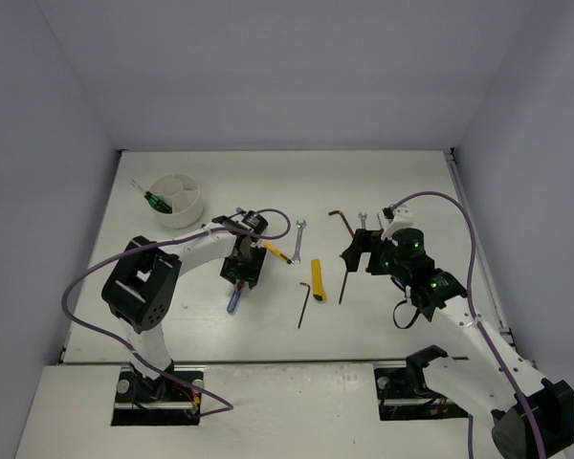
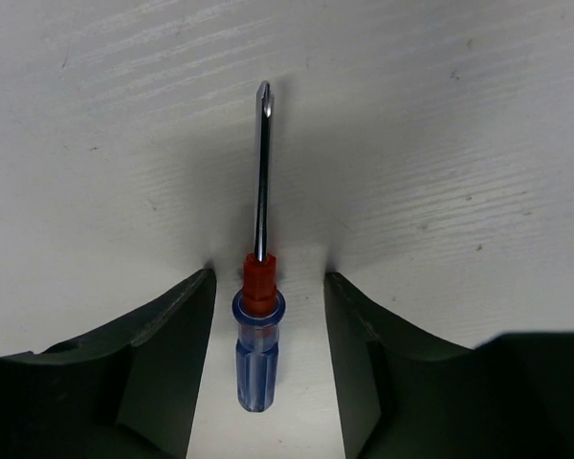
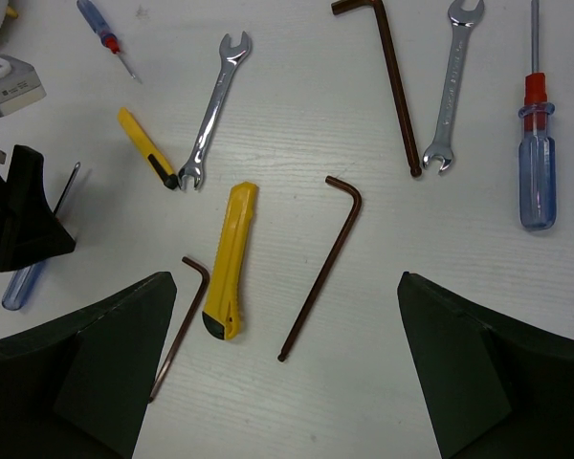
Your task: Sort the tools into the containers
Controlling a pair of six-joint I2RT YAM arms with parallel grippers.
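— Between the fingers of the left gripper (image 2: pixel 268 282) lies the blue screwdriver (image 2: pixel 258 277), flat on the table (image 2: pixel 440 143), its steel tip pointing away from the wrist.
— Is it gripped?
— No. The jaws stand apart, with one dark finger (image 2: pixel 163 354) on each side of the handle and bare table showing in both gaps.
— What lies around the blue screwdriver?
— In the top view, a small yellow knife (image 1: pixel 277 251) is just up and to its right. Farther right come a silver wrench (image 1: pixel 299 239), a dark hex key (image 1: pixel 303 304) and the larger yellow knife (image 1: pixel 316 279).
— And the cup?
— The white cup (image 1: pixel 189 216) sits up and to the left of the blue screwdriver, well apart from it. A green-handled screwdriver (image 1: pixel 153 199) pokes out at its left rim.
— The other arm?
— The right gripper (image 1: pixel 362 256) hovers well to the right of the blue screwdriver, beyond the knives. Its jaws are spread wide and hold nothing.
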